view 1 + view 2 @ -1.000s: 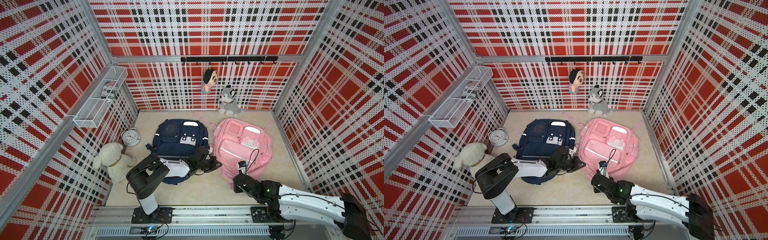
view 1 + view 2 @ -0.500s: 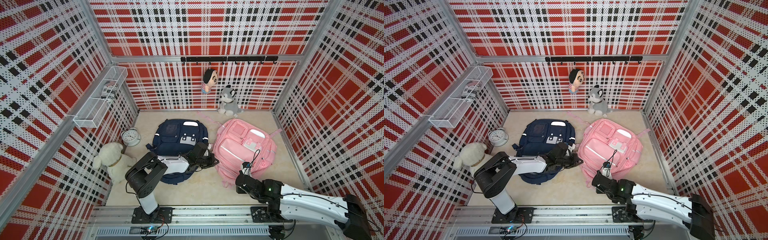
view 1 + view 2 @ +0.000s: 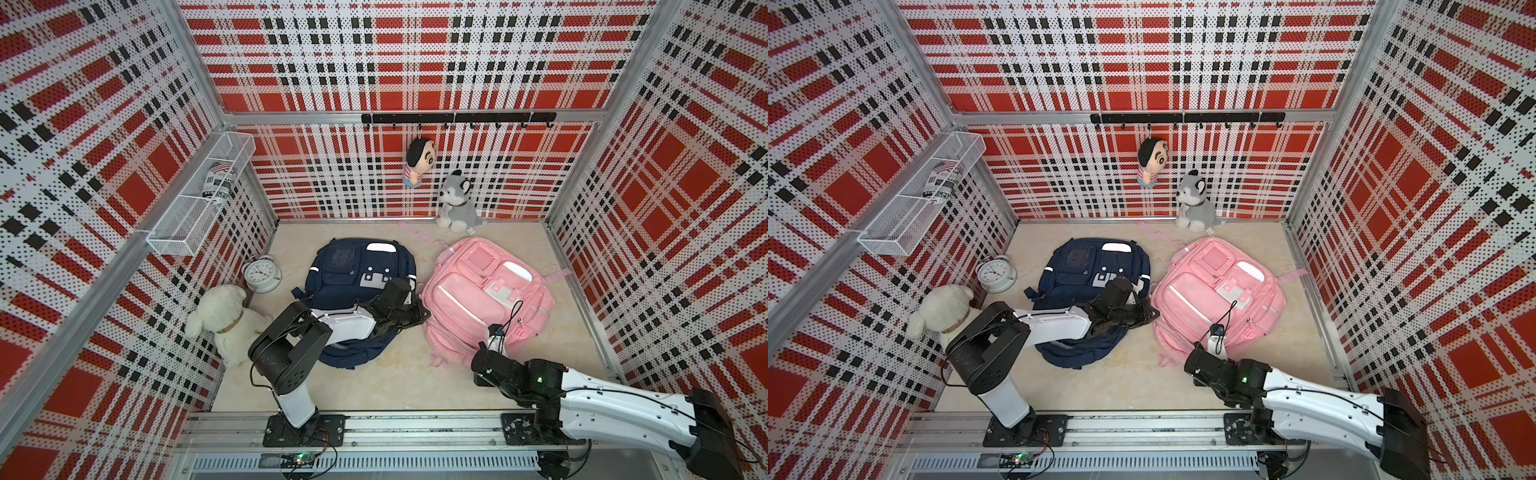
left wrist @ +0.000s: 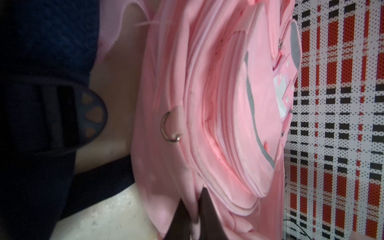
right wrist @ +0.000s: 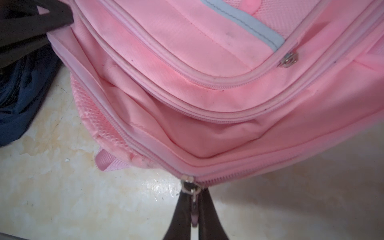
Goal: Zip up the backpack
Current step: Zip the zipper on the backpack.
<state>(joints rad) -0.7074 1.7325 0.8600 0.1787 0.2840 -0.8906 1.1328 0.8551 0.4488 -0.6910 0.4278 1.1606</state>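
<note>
The pink backpack (image 3: pixel 486 299) is lying flat on the right of the beige floor (image 3: pixel 374 382), just beside a navy backpack (image 3: pixel 357 270) on its left. At its near edge the right gripper (image 5: pixel 194 199) is pinching the zipper pull (image 5: pixel 194 217), jaws together on it. The left gripper (image 4: pixel 194 201) is sitting at the bag's left side with pink fabric between its fingers (image 4: pixel 207 212); whether it is gripping cannot be told.

The pink backpack (image 5: pixel 207 52) is matt woven cloth; its small metal zipper pull (image 5: pixel 192 190) and silver D-ring (image 4: pixel 163 128) gleam. The beige marbled floor (image 5: pixel 62 197) looks smooth and faintly glossy. The navy backpack (image 3: pixel 345 266) is matt cloth.
</note>
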